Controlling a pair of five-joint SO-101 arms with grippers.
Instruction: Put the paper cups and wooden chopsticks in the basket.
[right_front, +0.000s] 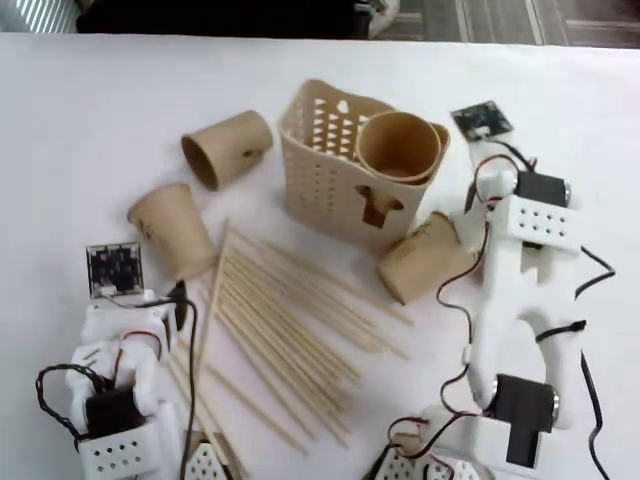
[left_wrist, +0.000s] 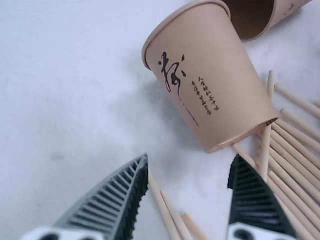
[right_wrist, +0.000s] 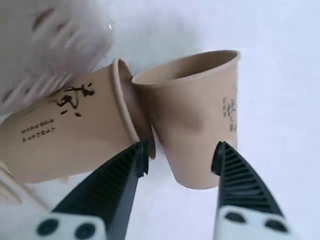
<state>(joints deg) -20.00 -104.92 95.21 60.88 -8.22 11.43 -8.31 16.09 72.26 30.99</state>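
A cream perforated basket (right_front: 325, 175) stands mid-table with one paper cup (right_front: 400, 145) leaning in its right corner. Another cup (right_front: 425, 258) (right_wrist: 65, 130) lies on its side against the basket's front. Beside that cup's rim stands a further cup (right_wrist: 195, 110), and my right gripper (right_wrist: 182, 147) is open with its fingertips on either side of its lower part. Two cups (right_front: 228, 148) (right_front: 172, 228) lie to the left. Wooden chopsticks (right_front: 290, 320) are strewn in front. My left gripper (left_wrist: 190, 159) is open over chopsticks (left_wrist: 290, 145), just short of the nearer left cup (left_wrist: 210, 85).
The left arm (right_front: 110, 400) sits at the front left, the right arm (right_front: 520, 300) along the right side with loose cables. White table (right_front: 90, 110) stretches behind and to the left of the cups.
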